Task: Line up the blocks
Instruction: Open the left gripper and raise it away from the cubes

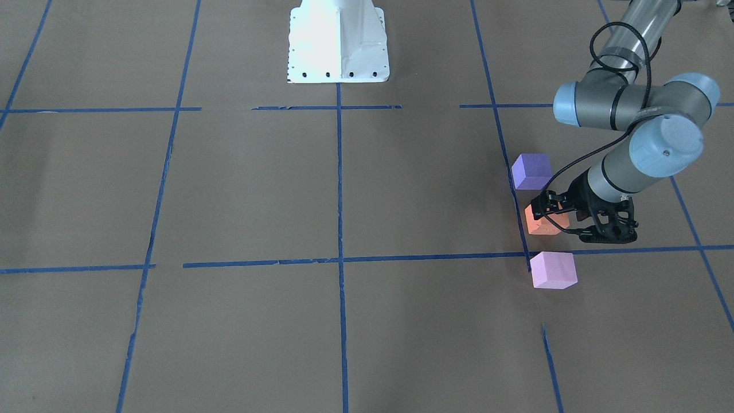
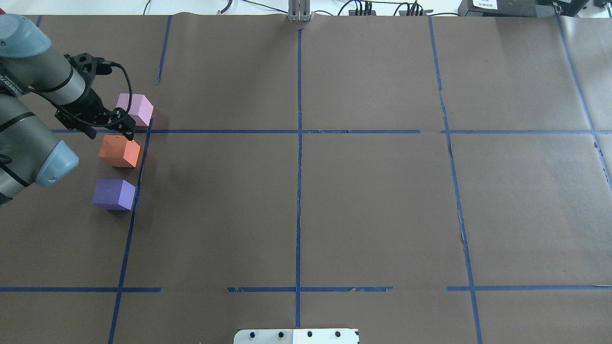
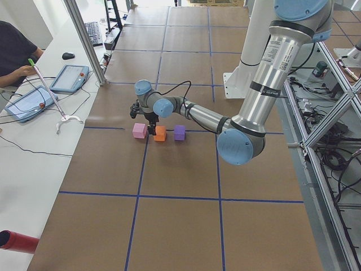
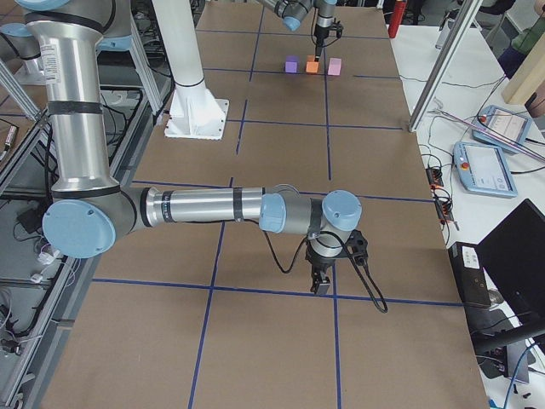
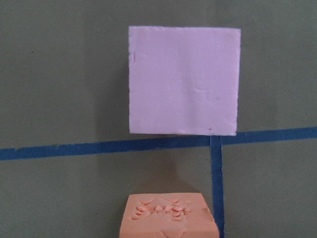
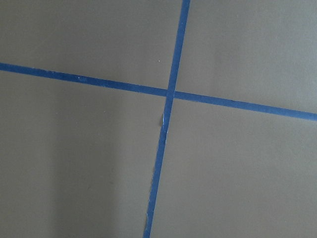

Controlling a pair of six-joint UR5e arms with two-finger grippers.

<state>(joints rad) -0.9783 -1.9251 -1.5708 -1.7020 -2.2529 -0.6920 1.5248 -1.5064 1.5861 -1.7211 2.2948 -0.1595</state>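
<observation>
Three cubes stand in a row beside a blue tape line, with small gaps between them: the purple block (image 1: 531, 171) (image 2: 114, 193), the orange block (image 1: 545, 225) (image 2: 119, 151) in the middle, and the pink block (image 1: 553, 269) (image 2: 136, 108). My left gripper (image 1: 553, 222) (image 2: 125, 130) hovers just over the orange block's far edge, its fingers spread and empty. The left wrist view shows the pink block (image 5: 183, 82) and the dented top of the orange block (image 5: 168, 215), with no fingers in sight. My right gripper (image 4: 322, 281) shows only in the exterior right view, low over bare paper; I cannot tell whether it is open or closed.
The white robot base (image 1: 338, 43) stands at the middle of one table edge. Brown paper with a blue tape grid (image 6: 171, 94) covers the table. An operators' bench with tablets (image 3: 67, 78) and a metal post (image 3: 84, 39) lies beyond the blocks.
</observation>
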